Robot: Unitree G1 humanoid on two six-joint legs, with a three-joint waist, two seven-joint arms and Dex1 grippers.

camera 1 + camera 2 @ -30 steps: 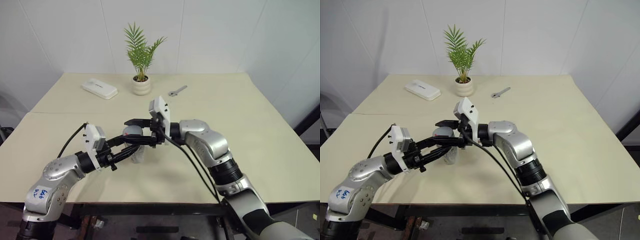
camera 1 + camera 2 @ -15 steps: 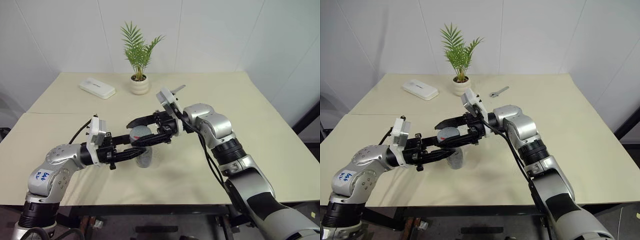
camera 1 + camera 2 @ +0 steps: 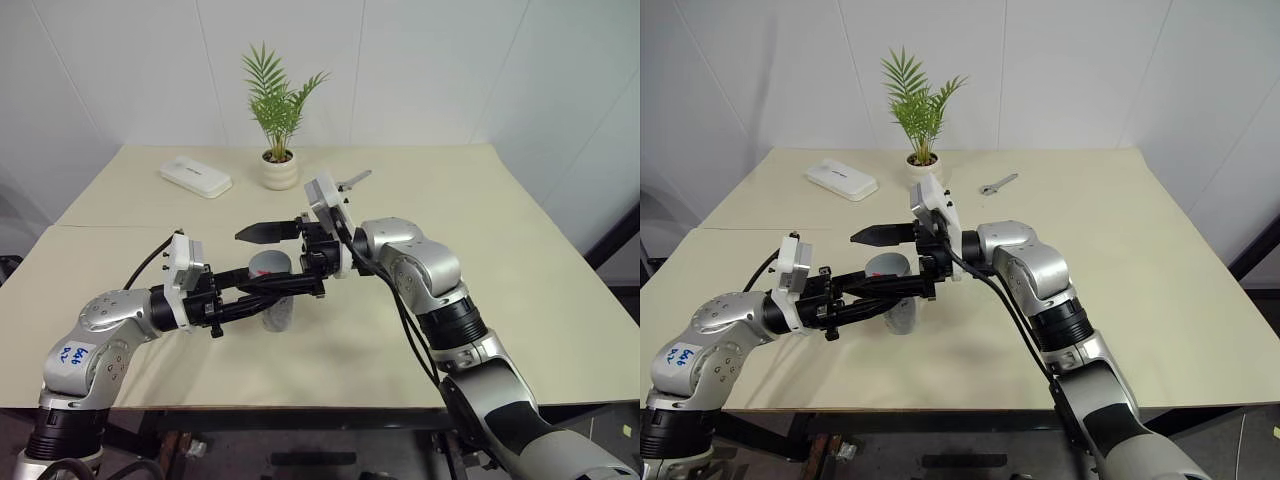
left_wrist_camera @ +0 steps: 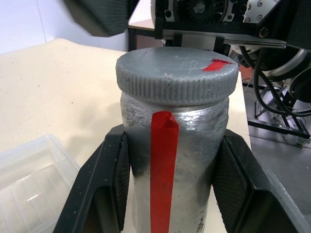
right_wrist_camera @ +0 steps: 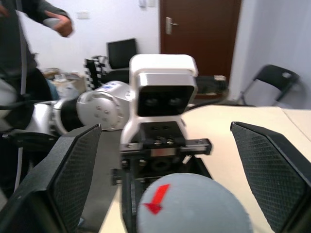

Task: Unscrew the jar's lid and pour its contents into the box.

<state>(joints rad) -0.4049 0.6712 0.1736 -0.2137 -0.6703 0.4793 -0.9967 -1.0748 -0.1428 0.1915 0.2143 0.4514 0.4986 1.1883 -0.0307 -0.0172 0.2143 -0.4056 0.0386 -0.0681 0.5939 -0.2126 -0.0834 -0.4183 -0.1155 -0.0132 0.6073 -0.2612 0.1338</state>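
We see the jar (image 4: 173, 174) held upright above the table (image 3: 520, 240), near its front middle, with a red strip running down its side and its contents showing grey through the clear wall. The lid (image 4: 177, 73) is on the jar, a grey ribbed disc with a small red mark on top. The left gripper (image 3: 283, 291) is clamped on the jar's body below the lid, one black finger pressed to each side, and it reaches in level from the left. The right gripper (image 5: 165, 187) comes in from the opposite side at lid height with its fingers spread wide; in the right wrist view they stand well apart on either side of the lid and touch nothing. In the head views one of its fingers (image 3: 266, 232) sticks out above and behind the lid. In the left wrist view we see a corner of the box (image 4: 34, 182), a shallow clear tray, lying on the table just beside the jar. Farther back on the table stands a small palm in a white pot (image 3: 281, 170), a white rectangular case (image 3: 195, 177) to its left, and a wrench (image 3: 355, 178) to its right. In the right wrist view a person (image 5: 22, 53) stands in the background of the room.
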